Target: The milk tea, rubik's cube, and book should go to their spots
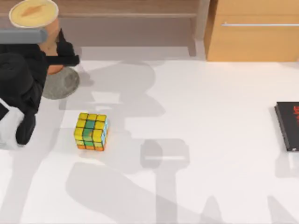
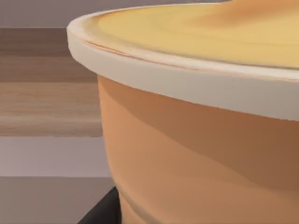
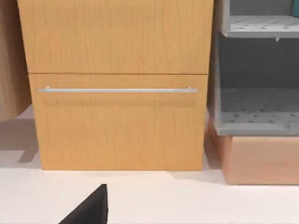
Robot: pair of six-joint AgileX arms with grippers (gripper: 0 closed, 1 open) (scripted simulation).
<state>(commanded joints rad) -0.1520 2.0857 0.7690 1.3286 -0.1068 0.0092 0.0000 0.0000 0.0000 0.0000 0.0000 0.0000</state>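
The black book [image 1: 288, 127] at the right edge of the table [image 1: 196, 116] carries red lettering on its cover, but the letters are cut off by the frame and cannot be read. No other writing can be made out anywhere.

The milk tea [image 1: 38, 21] is at the far left corner of the top view, its creamy-yellow lid facing up and its orange-tan side partly covered by the black left arm. The left gripper [image 1: 60, 55] is at the cup's side, dark fingers pressed against the wall on both sides, pinching the cup. Beneath the cup and gripper lies a round grey coaster [image 1: 63, 84], half hidden by the arm; whether the cup's base touches it or hangs above it cannot be told. In the left wrist view the cup is very close, lid rim and tapered wall taking up most of the frame, with a black finger tip [image 2: 105, 210] just beside its lower wall.

The rubik's cube [image 1: 91, 131] sits on the white table in front of the coaster, well apart from it, mostly yellow on top with green in the middle and an orange lower edge.

The right wrist view looks at a wooden cabinet with a drawer [image 3: 117, 121] and a metal handle [image 3: 117, 90], a grey shelf unit [image 3: 257, 84] beside it, and one black corner of the right gripper [image 3: 91, 207]; how its fingers stand cannot be told.
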